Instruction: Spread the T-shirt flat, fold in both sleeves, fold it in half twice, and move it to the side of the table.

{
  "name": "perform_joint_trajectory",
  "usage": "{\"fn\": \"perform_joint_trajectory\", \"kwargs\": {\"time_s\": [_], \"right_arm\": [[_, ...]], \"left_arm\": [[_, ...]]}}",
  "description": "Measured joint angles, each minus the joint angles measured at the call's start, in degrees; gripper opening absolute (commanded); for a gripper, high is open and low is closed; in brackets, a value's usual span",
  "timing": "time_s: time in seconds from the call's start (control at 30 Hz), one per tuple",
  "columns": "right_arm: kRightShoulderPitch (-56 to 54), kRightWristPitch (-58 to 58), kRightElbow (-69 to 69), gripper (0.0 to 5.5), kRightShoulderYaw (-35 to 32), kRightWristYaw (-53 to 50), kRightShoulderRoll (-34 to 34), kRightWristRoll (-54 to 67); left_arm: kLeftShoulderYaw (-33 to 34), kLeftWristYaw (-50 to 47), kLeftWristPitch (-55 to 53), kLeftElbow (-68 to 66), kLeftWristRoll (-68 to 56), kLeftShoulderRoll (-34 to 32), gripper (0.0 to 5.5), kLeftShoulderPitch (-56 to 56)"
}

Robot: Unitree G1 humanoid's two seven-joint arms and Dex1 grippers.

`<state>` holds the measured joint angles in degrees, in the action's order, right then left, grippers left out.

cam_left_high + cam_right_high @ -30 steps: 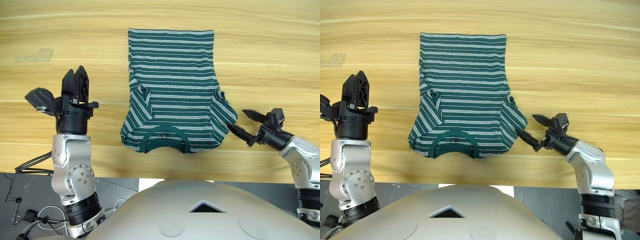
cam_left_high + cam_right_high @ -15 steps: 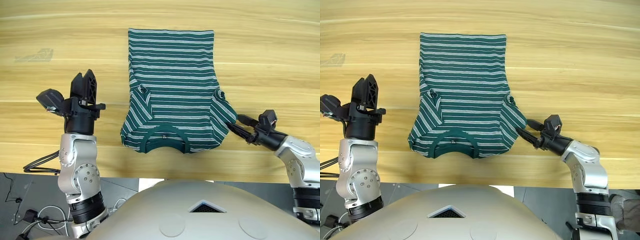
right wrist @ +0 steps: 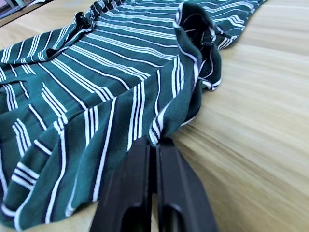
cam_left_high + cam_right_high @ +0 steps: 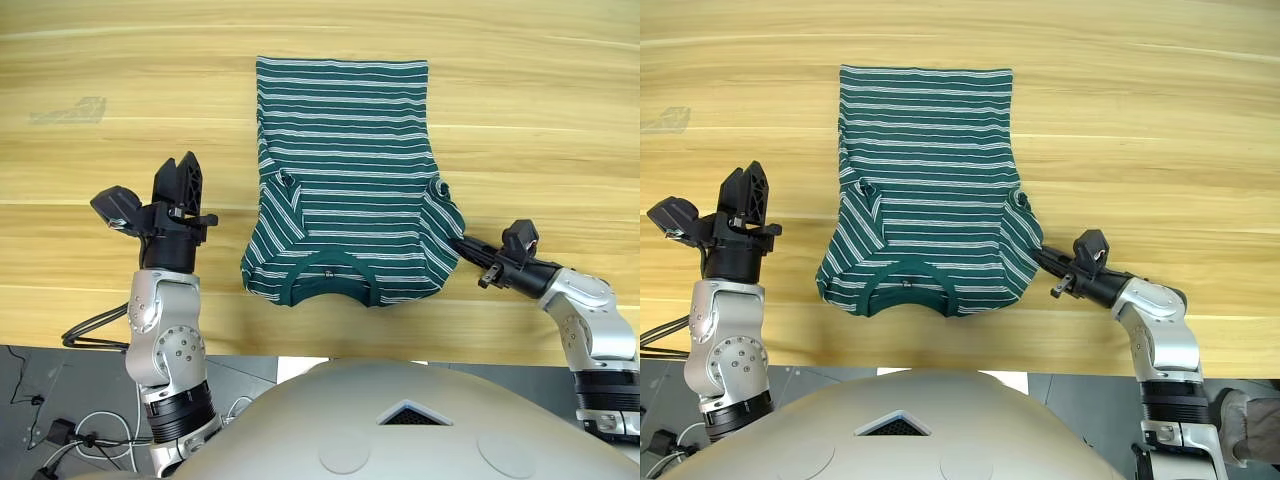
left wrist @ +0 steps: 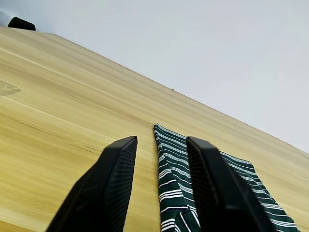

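Note:
A green T-shirt with white stripes lies on the wooden table, collar toward me and only the left sleeve folded in over the body. My right gripper lies low at the shirt's right shoulder corner, shut on the fabric edge; in the right wrist view its fingers pinch a fold of the T-shirt. My left gripper is held level and open, a short way left of the shirt's left side, holding nothing. In the left wrist view the T-shirt shows between the spread fingers.
The table's front edge runs just below the collar, with cables hanging beyond it at the left. A faint grey mark sits on the wood at the far left. Bare wood lies on both sides of the shirt.
My right gripper moved left to the shirt's shoulder corner and closed on the fabric. My left gripper shifted right, closer to the shirt, still open.

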<state>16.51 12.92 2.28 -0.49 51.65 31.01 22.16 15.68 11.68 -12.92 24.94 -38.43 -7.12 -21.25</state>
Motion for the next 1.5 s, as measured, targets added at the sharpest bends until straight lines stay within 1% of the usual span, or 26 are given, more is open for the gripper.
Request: {"fn": "perform_joint_trajectory", "kwargs": {"time_s": [0.13, 0.33, 0.5, 0.73, 0.83, 1.03, 1.13, 1.17, 1.27, 1.47, 1.5], "right_arm": [[-0.02, -1.25, -0.06, 0.02, -0.01, 1.0, -0.32, 0.51], [-0.89, -0.76, 4.76, 0.02, -1.13, 3.15, -1.33, 5.86], [-1.15, -0.55, 6.13, 0.02, -0.67, 3.5, -1.8, 6.83], [-0.95, 0.28, 9.94, 0.02, 5.66, -1.63, -2.66, 0.01], [-0.94, 0.36, 10.79, 0.02, 7.79, -3.41, -3.64, -1.17], [-1.05, 2.18, 14.42, 0.02, 8.02, -4.68, -5.02, 0.5], [-0.9, 3.27, 14.58, 0.02, 9.62, -7.25, -5.63, -0.76], [-0.78, 3.54, 14.58, 0.31, 9.92, -8.2, -5.78, -1.22], [-0.73, 3.83, 14.24, 0.76, 10.38, -10.77, -6.93, -2.5], [-0.91, 4.06, 13.96, 1.64, 10.76, -11.07, -7.7, -2.59], [-0.86, 4.14, 13.96, 1.87, 10.87, -10.81, -7.7, -2.46]], "left_arm": [[-0.46, 0.81, 0.4, -0.36, 0.13, 0.61, 1.91, 0.0], [-0.97, 1.34, 0.43, -1.04, 0.62, 0.7, 1.91, 0.0], [-2.34, 1.96, 0.43, -1.15, 1.89, 0.7, 1.91, 0.0], [-3.28, 2.2, 0.25, -1.39, 4.75, 0.38, 1.91, 0.0], [-4.06, 2.23, 0.25, -2.18, 6.07, 0.4, 1.91, -0.01], [-4.56, 2.28, 0.25, -2.87, 7.25, 0.39, 1.91, 0.06], [-5.17, 2.32, 0.25, -2.87, 7.76, 0.39, 1.91, 0.12], [-5.3, 2.33, 0.25, -2.9, 7.94, 0.39, 1.91, 0.11], [-5.76, 2.35, 0.26, -3.39, 9.19, 0.39, 1.91, -0.08], [-6.66, 2.4, 0.26, -3.49, 10.98, 0.39, 1.91, -0.43], [-6.72, 2.4, 0.26, -3.57, 11.29, 0.4, 1.91, -0.48]]}}
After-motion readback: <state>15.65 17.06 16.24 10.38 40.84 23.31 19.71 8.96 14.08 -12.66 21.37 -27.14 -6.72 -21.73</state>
